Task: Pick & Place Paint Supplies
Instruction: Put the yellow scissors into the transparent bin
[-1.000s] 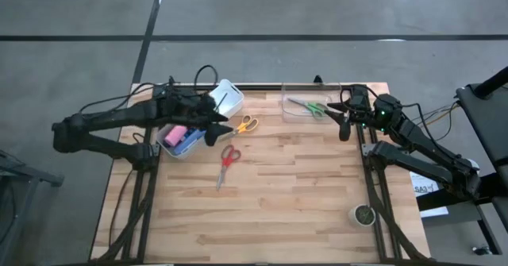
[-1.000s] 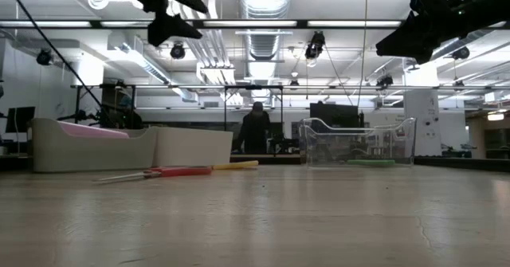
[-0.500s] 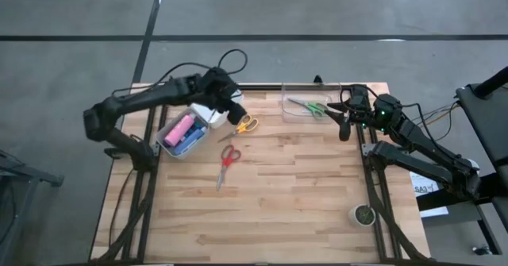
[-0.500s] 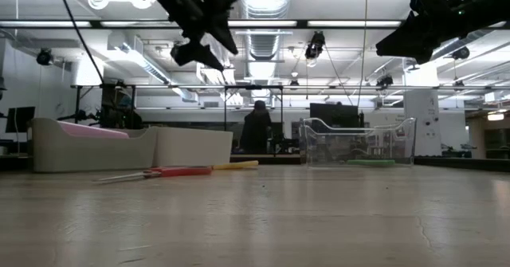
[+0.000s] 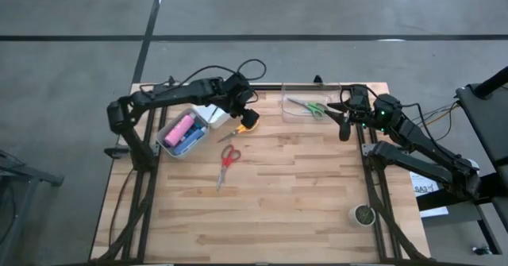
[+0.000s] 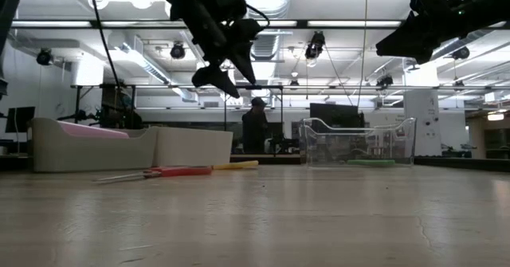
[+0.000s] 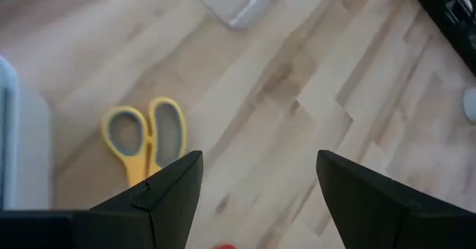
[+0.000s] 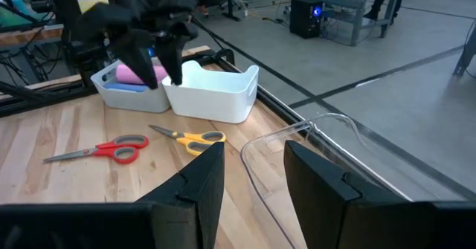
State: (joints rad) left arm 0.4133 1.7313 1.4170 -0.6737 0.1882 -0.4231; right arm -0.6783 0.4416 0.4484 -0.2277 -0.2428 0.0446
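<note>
While the red scissors point(image 5: 228, 156) are lying nearest on the table, the left gripper point(image 5: 249, 120) is hanging with its fingers spread and empty over the yellow scissors point(image 5: 245, 125). At ten o'clock, the pink bottle point(image 5: 181, 129) is sitting in the light grey bin point(image 5: 163, 142). At two o'clock, the right gripper point(image 5: 343, 128) is waiting half open, holding nothing, beside the clear tray point(image 5: 286, 107).

Yellow scissors point(image 5: 245, 125) and red scissors point(image 5: 228, 158) lie on the table point(image 5: 294, 194); green scissors point(image 5: 312, 107) seemingly inside a clear tray point(image 5: 287, 107).

Two dark matte arms, black cables looped along left arm point(image 5: 171, 91); right arm point(image 5: 413, 135) has green light spots near wrist; wedge-shaped black pincer fingers point(image 7: 160, 193).
</note>
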